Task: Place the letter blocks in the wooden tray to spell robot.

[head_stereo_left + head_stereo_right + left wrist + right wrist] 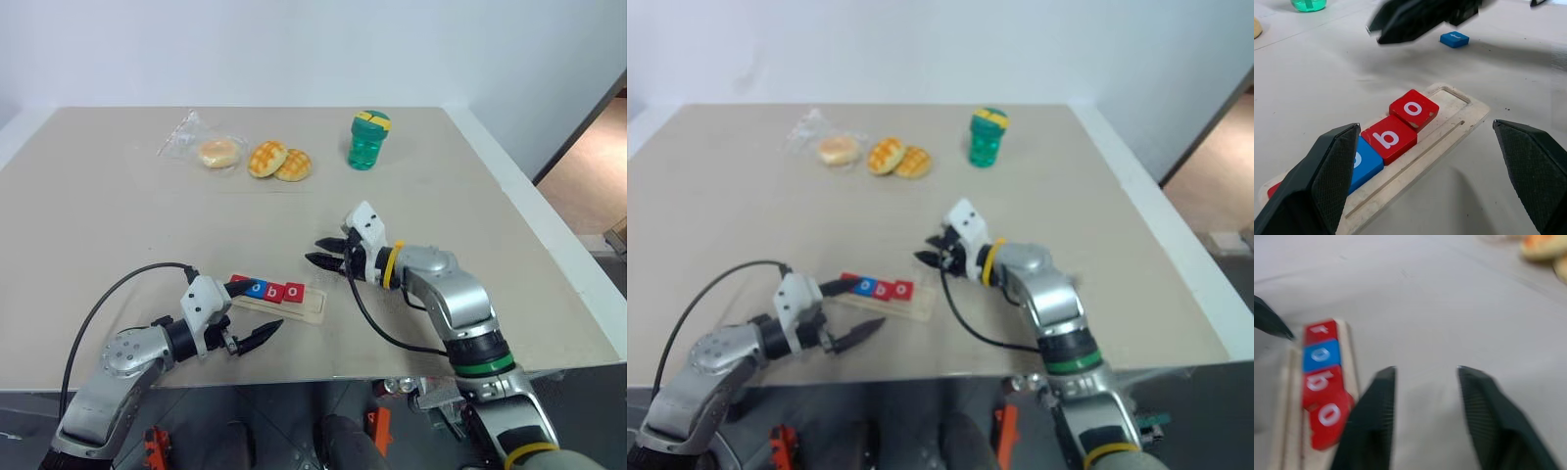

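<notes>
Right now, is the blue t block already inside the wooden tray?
No, the blue t block lies on the bare table beyond the wooden tray, whose last slot is empty.

Wooden tray (1449,117): pale, unvarnished wood, matt, smooth. Letter blocks (1388,138): glossy red and blue faces. Table (118,225): matt beige surface. Gripper fingers (1332,171): black, finely ribbed. Cup (367,140): translucent green plastic. Bag (186,132): clear, crinkled plastic.
</notes>
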